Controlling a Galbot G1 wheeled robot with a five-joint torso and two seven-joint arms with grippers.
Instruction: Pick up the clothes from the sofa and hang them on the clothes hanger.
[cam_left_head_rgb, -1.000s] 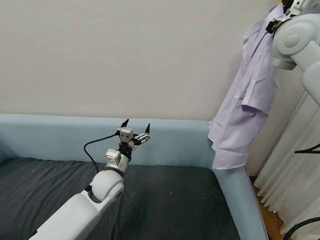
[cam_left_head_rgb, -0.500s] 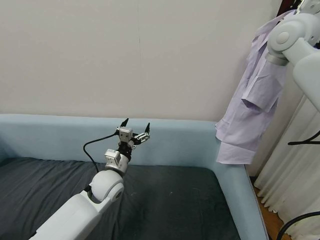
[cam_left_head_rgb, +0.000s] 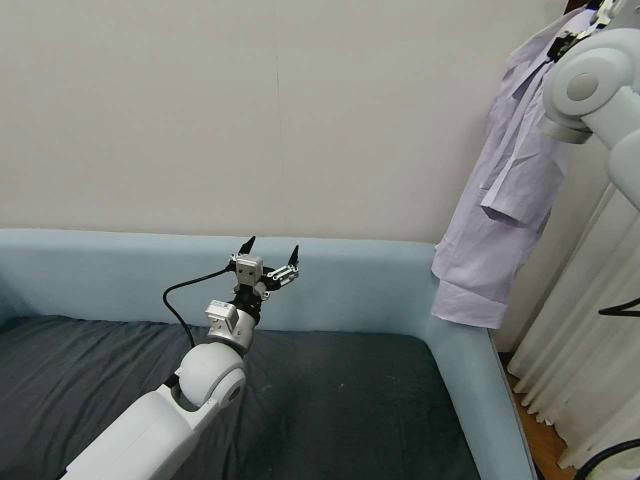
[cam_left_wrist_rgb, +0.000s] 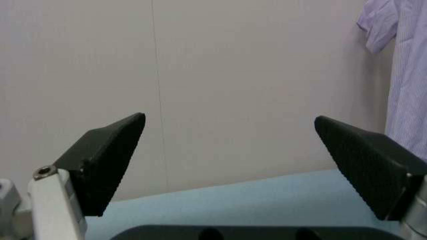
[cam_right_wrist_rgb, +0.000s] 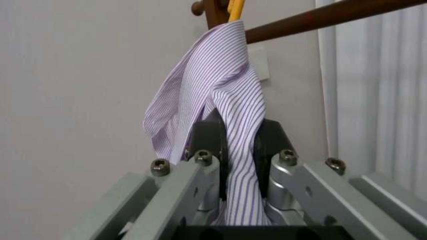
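A pale purple striped shirt (cam_left_head_rgb: 510, 180) hangs at the upper right, beside the sofa's right arm. My right gripper (cam_right_wrist_rgb: 237, 145) is shut on the shirt (cam_right_wrist_rgb: 220, 85), whose top drapes against the brown wooden hanger stand (cam_right_wrist_rgb: 313, 17). In the head view my right arm (cam_left_head_rgb: 595, 85) reaches up at the top right corner. My left gripper (cam_left_head_rgb: 268, 252) stands open above the sofa's dark seat (cam_left_head_rgb: 330, 400), in front of the backrest. Its black fingers (cam_left_wrist_rgb: 107, 155) are spread wide with nothing between them.
The light blue sofa backrest (cam_left_head_rgb: 110, 275) runs along a plain wall. Its right arm (cam_left_head_rgb: 490, 400) borders white curtains (cam_left_head_rgb: 590, 350). A black cable (cam_left_head_rgb: 185, 295) loops off my left arm.
The shirt has swung a little to the right and risen, clear of the sofa arm. My right arm shifted at the top right. The left arm has not moved.
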